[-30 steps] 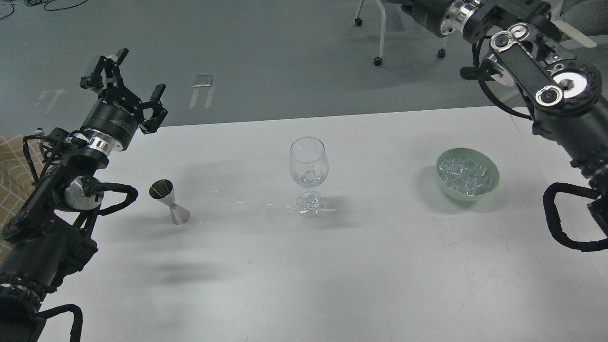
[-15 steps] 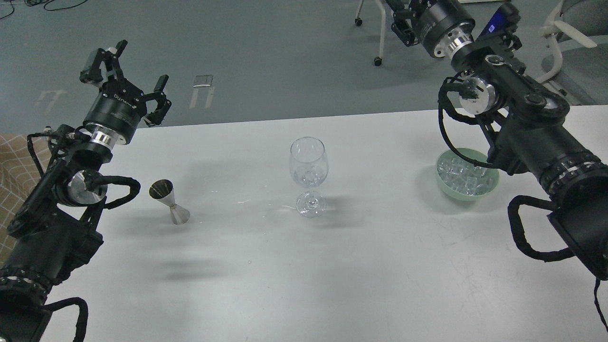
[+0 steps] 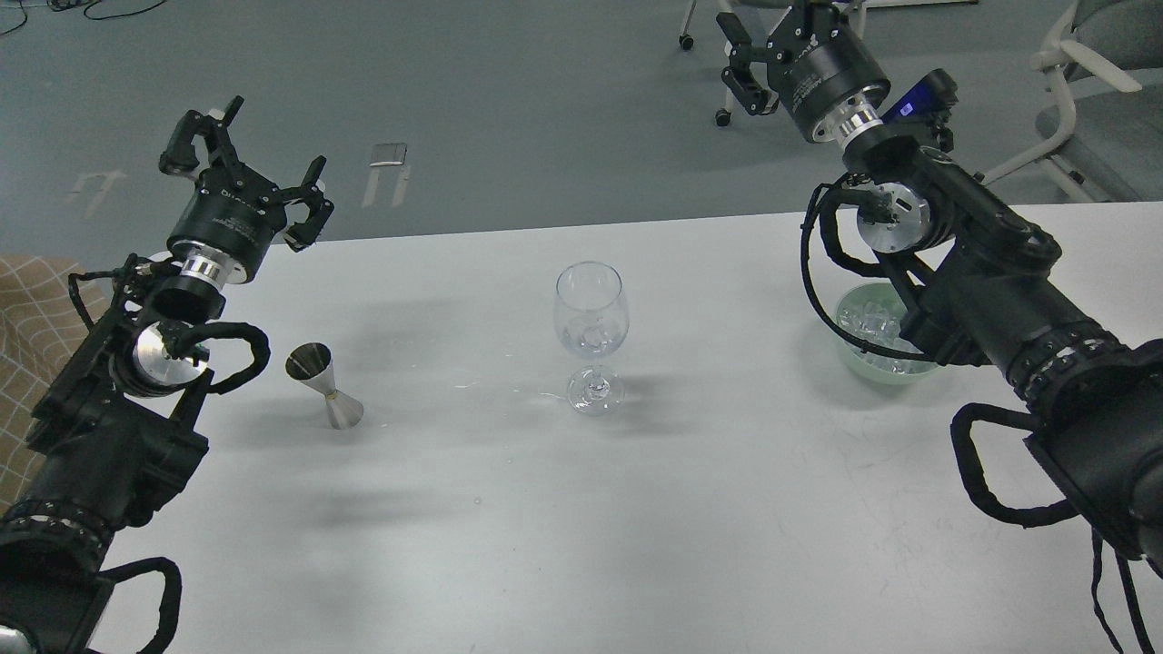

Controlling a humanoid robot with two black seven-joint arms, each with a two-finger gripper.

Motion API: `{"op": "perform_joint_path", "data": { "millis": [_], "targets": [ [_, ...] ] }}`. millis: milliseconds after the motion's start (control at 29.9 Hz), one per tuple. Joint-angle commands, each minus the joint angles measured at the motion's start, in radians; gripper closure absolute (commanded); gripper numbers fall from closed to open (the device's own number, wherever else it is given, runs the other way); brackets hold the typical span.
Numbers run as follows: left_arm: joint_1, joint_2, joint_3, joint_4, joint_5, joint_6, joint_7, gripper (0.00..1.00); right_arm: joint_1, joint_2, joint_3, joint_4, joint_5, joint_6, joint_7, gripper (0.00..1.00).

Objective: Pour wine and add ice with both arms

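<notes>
A clear wine glass [image 3: 591,309] stands upright at the table's middle, with a few ice cubes [image 3: 591,339] in the bottom of its bowl; any wine in it is too faint to tell. A steel jigger [image 3: 324,386] stands to its left. A pale green bowl [image 3: 849,359] of ice cubes [image 3: 863,320] sits at the right, partly hidden by my right arm. My left gripper [image 3: 250,150] is open and empty, raised beyond the table's far left edge. My right gripper [image 3: 768,36] is open and empty, high beyond the far edge, partly cut off by the frame's top.
The white table [image 3: 636,509] fills the lower view. Grey floor lies beyond it, with a wheeled chair base [image 3: 722,113] at the back and a white chair [image 3: 1081,64] at the far right. A beige checked cloth [image 3: 27,300] lies at the left edge.
My right arm has swung in and down from the upper right, now crossing over the green bowl, with its gripper in view. My left gripper has turned slightly, staying open.
</notes>
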Motion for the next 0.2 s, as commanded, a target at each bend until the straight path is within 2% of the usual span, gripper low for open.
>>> {"op": "perform_joint_path", "data": {
  "millis": [0,167],
  "targets": [
    [-0.010,0.001,0.000,0.001,0.005,0.000,-0.004,0.02,0.001,0.000,0.000,0.002,0.000,-0.004,0.001,0.01],
    [-0.019,0.007,0.002,0.011,0.017,0.000,-0.017,0.02,0.003,0.000,0.001,0.002,0.002,-0.007,0.001,0.01]
  ]
}}
